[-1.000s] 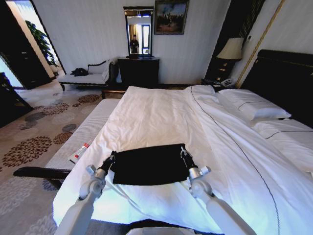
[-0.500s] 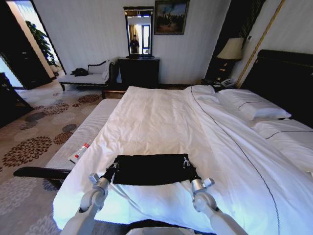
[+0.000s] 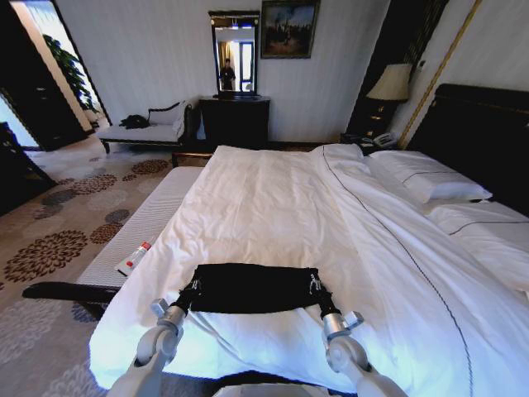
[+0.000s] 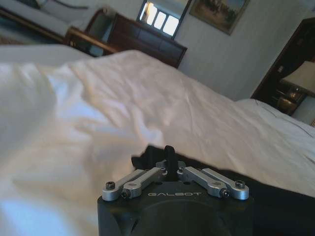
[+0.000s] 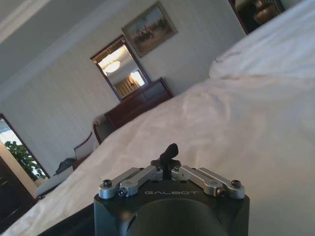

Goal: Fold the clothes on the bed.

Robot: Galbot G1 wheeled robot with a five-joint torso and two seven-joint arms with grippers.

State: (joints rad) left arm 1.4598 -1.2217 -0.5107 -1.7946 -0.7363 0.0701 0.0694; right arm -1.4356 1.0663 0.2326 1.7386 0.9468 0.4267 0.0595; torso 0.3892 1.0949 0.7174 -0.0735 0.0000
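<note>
The clothes (image 3: pixel 252 288), a black T-shirt, lie as a flat wide strip near the foot of the white bed (image 3: pixel 273 198). My left gripper (image 3: pixel 192 287) is shut on the strip's left end, and my right gripper (image 3: pixel 314 284) is shut on its right end. In the left wrist view, the left gripper (image 4: pixel 170 156) is pinched together low over the duvet, with black fabric (image 4: pixel 275 206) beside it. The right wrist view has the right gripper (image 5: pixel 171 153) pinched shut too, and dark cloth (image 5: pixel 69 223) shows at the corner.
White pillows (image 3: pixel 426 178) lie by the dark headboard (image 3: pixel 483 124) on the right. A padded bench (image 3: pixel 136 227) runs along the bed's left side, with a small red-and-white tube (image 3: pixel 135 257) on it. A dresser (image 3: pixel 234 120) and a chaise (image 3: pixel 145 128) stand by the far wall.
Both grippers have drawn back toward me with the shirt's edge. The black cloth now covers a shorter, narrower strip of the duvet than a second ago.
</note>
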